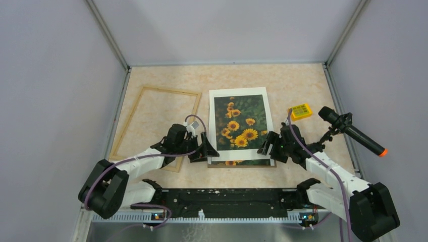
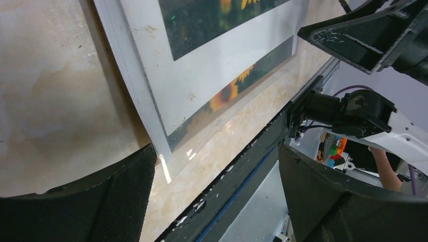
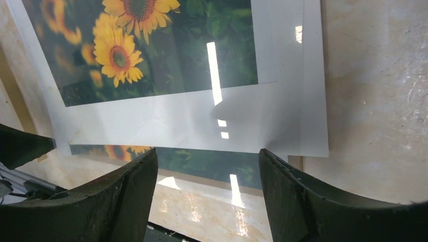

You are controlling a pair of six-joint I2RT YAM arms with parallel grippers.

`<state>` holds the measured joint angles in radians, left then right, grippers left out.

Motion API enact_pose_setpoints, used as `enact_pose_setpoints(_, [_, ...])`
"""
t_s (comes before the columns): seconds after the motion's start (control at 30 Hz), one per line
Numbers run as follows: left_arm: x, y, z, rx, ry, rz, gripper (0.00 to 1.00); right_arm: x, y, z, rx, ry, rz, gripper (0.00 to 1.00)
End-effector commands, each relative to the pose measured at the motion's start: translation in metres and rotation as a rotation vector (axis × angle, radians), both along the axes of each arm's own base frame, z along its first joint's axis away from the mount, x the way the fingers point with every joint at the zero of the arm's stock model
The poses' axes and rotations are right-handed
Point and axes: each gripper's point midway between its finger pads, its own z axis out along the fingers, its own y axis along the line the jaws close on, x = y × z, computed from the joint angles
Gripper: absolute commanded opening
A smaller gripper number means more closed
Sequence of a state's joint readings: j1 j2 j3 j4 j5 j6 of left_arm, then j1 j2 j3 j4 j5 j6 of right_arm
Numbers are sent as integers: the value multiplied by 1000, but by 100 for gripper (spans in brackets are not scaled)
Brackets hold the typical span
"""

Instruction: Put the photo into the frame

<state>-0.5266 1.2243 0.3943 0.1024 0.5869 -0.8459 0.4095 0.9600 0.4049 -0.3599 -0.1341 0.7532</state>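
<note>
Left pincer (image 1: 204, 153) and right pincer (image 1: 267, 150) both gape, holding nothing, at the near edge of the mat (image 1: 237, 93). We find the photo (image 1: 239, 123) under that white mat, just right of the frame (image 1: 169, 90).

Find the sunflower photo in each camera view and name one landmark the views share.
Top external: the photo lies in the middle, right of the frame.
Left wrist: the photo sits at top centre, and a strip of it shows below the mat.
Right wrist: the photo fills the upper left.
Shared landmark: the white mat border lying over the photo, visible in all three.
</note>
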Motion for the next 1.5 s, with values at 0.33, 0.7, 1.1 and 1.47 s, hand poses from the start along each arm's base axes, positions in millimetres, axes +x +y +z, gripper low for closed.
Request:
enact_pose_setpoints(0.33, [12, -10, 66, -110, -118, 16, 90, 4, 13, 6, 73, -27, 22, 71])
enact_pose_setpoints(0.7, [11, 1, 43, -84, -53, 135, 97, 4, 12, 6, 65, -35, 26, 71])
enact_pose_setpoints(1.1, [-7, 0, 8, 10, -14, 40, 98, -8, -18, 4, -132, 22, -28, 71])
enact_pose_setpoints(1.47, [-21, 2, -16, 64, 24, 3, 98, -4, -30, -6, -220, 15, -68, 72])
